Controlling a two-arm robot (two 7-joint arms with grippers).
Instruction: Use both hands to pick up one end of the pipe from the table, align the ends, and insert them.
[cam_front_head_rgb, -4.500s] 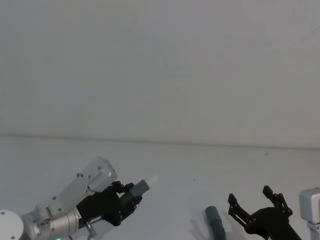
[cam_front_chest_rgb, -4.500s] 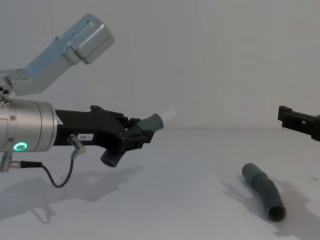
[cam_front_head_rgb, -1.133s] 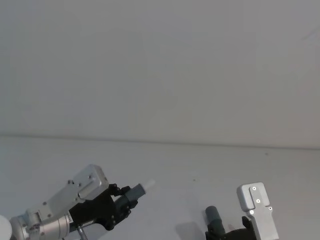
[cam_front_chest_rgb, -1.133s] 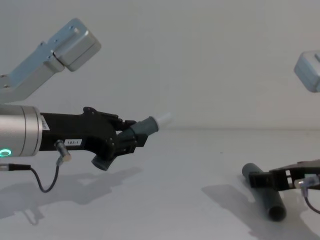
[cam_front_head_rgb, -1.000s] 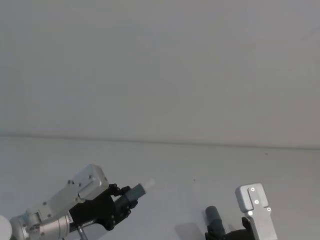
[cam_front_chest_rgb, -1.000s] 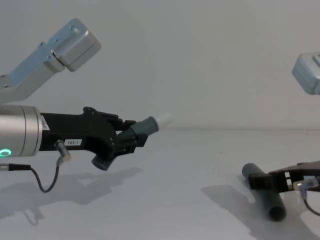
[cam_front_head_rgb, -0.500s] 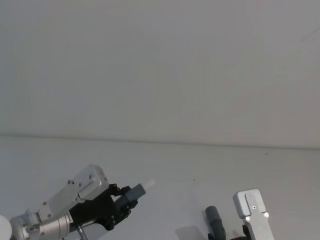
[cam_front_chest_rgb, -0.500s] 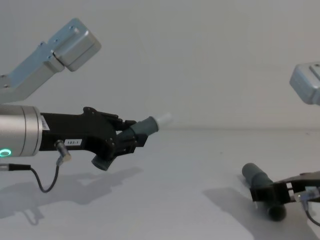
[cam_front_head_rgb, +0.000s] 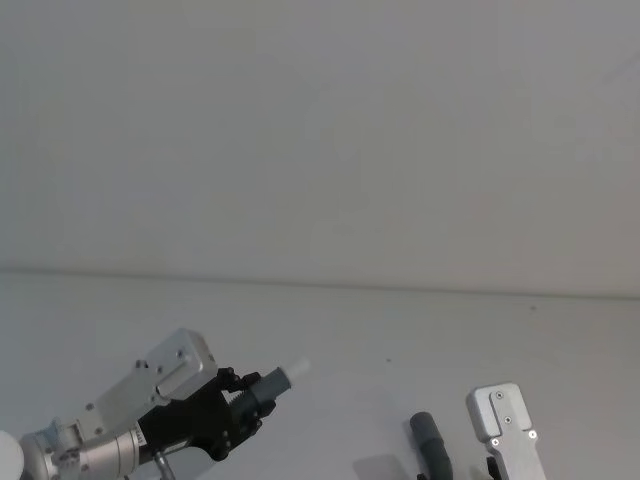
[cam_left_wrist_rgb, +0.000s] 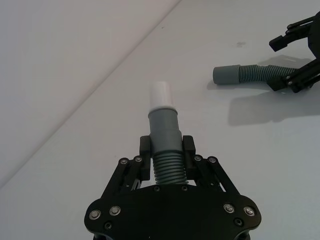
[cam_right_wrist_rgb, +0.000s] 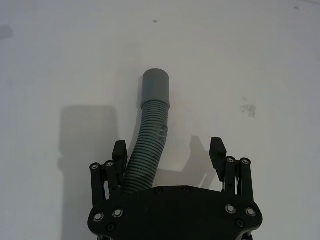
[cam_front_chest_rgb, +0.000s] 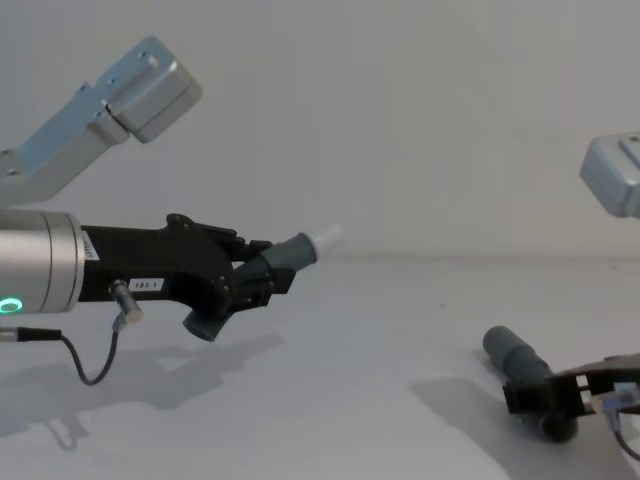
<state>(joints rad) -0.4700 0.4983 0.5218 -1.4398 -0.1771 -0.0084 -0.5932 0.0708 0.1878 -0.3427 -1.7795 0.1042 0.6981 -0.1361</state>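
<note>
My left gripper (cam_front_chest_rgb: 262, 280) hangs above the table (cam_front_head_rgb: 400, 330), shut on the ribbed part of the short grey pipe piece (cam_left_wrist_rgb: 164, 132). Its white tip (cam_front_chest_rgb: 330, 238) points forward and to the right. The longer ribbed hose (cam_right_wrist_rgb: 150, 135) lies on the table at the right, with its smooth cuff (cam_right_wrist_rgb: 155, 87) pointing away. My right gripper (cam_right_wrist_rgb: 168, 152) is low over the hose, open. Its fingers straddle the ribbed part, and the hose runs close to one finger (cam_right_wrist_rgb: 119, 150). The chest view shows that gripper (cam_front_chest_rgb: 540, 395) down at the hose (cam_front_chest_rgb: 515, 355).
The white table runs back to a plain pale wall (cam_front_head_rgb: 320, 150). Between the two arms is bare table surface (cam_front_chest_rgb: 380, 380). A cable (cam_front_chest_rgb: 90, 365) loops down from the left arm.
The right gripper has sunk lower over the hose and stopped, still open. The left gripper and its pipe piece have stayed put.
</note>
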